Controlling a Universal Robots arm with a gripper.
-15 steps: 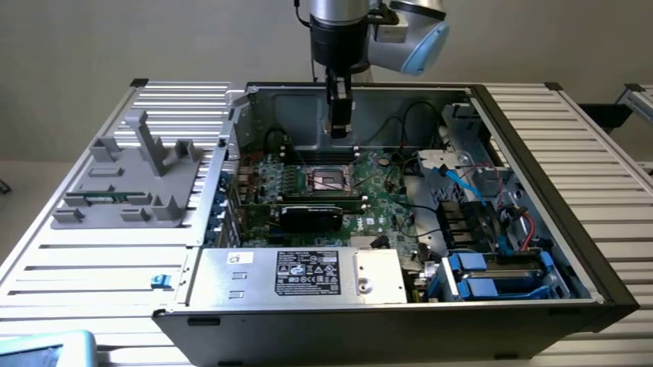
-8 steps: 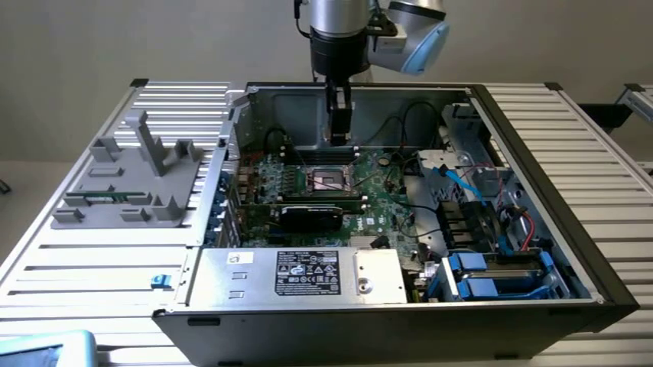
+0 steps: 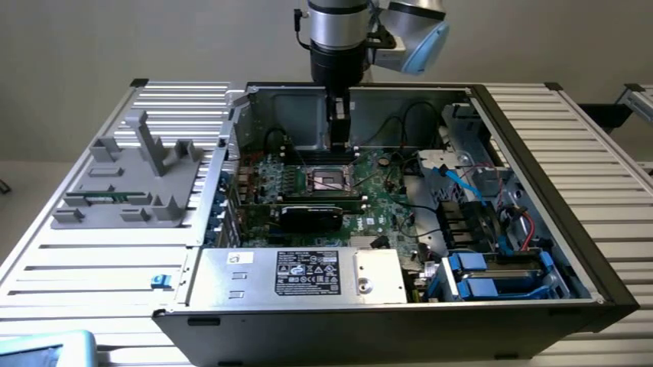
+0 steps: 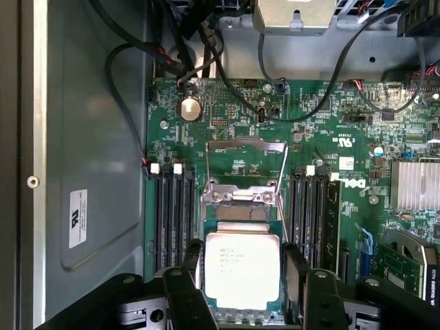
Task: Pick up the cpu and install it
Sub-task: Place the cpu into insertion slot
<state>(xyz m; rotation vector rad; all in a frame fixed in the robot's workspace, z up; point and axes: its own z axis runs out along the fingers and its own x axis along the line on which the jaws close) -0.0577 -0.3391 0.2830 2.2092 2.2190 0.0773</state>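
- Now we are holding the cpu [image 4: 242, 268] between the gripper's [image 4: 244, 256] wide-spread fingers [image 4: 193, 267] over the open socket [image 3: 329, 181].
- Seating is calling for square, gentle lowering.

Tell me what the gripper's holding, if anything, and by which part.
The cpu, apparently pinched by two opposite side edges between the fingers of the gripper, over the socket.

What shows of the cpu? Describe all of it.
The cpu is a flat square chip with a silver-grey metal lid bearing faint print and a green rim. It is held level, print side up, above the socket of the motherboard, beside the opened retention frame and between the memory slots. The gripper stands right above it. It is not yet seated.
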